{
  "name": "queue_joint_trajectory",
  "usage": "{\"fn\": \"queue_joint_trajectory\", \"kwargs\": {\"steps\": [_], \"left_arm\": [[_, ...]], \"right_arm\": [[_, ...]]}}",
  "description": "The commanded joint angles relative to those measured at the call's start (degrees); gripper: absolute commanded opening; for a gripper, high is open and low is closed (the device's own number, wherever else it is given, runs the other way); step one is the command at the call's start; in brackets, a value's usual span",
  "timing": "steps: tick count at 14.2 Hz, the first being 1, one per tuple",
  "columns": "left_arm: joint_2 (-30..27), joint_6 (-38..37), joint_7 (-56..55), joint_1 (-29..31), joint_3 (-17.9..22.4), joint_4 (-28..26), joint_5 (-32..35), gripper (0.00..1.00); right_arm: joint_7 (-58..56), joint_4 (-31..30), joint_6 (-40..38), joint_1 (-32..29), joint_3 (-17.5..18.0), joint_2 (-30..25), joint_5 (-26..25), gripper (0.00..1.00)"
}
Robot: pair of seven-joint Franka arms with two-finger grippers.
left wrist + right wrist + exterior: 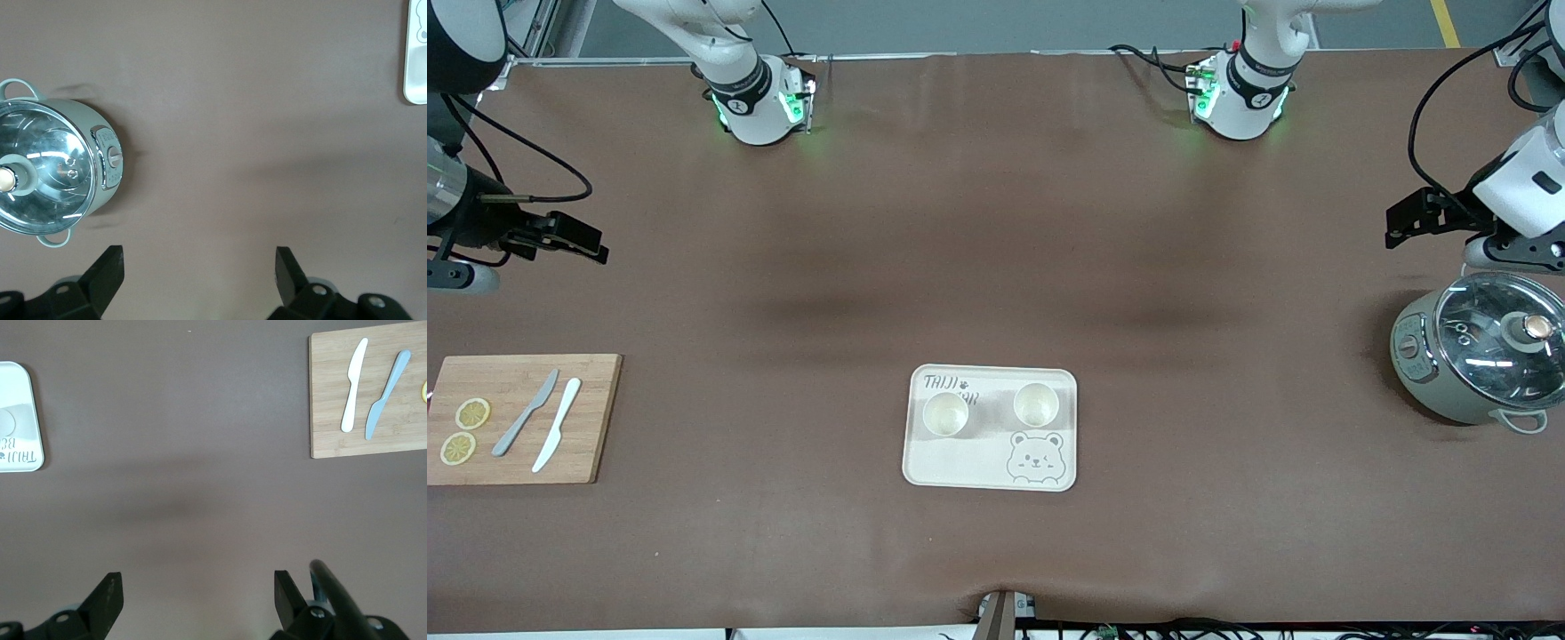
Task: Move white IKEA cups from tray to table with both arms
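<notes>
Small cream-white handleless cups [945, 414] [1036, 404] are sitting upright on the cream bear-printed rectangular tray [960, 467].
Left claw [199, 270] and right claw [198, 593] are hanging wide open, empty, over brown table [996, 249].

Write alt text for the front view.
Two white cups stand side by side on a bear-printed tray mid-table. The left gripper hangs open above a lidded pot; the right gripper hangs open near a cutting board.

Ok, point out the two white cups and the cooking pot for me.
Cup toward right arm's end [945, 414], front view, its inside.
Cup toward left arm's end [1036, 404], front view, its inside.
Cooking pot [1485, 347], front view, its glass lid.
</notes>
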Motion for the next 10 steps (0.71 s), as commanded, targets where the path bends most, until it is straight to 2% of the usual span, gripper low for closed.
{"fn": "queue_joint_trajectory", "kwargs": {"steps": [1, 10], "left_arm": [[0.5, -0.43, -0.06, -0.45, 0.06, 1.09, 1.04, 1.0], [0.67, -0.34, -0.67, -0.71, -0.2, 1.96, 0.51, 1.0]], "right_arm": [[0.35, -1.72, 0.79, -0.46, 0.49, -1.62, 0.94, 1.0], [0.35, -1.8, 0.79, -0.2, 0.49, -1.62, 0.94, 1.0]]}}
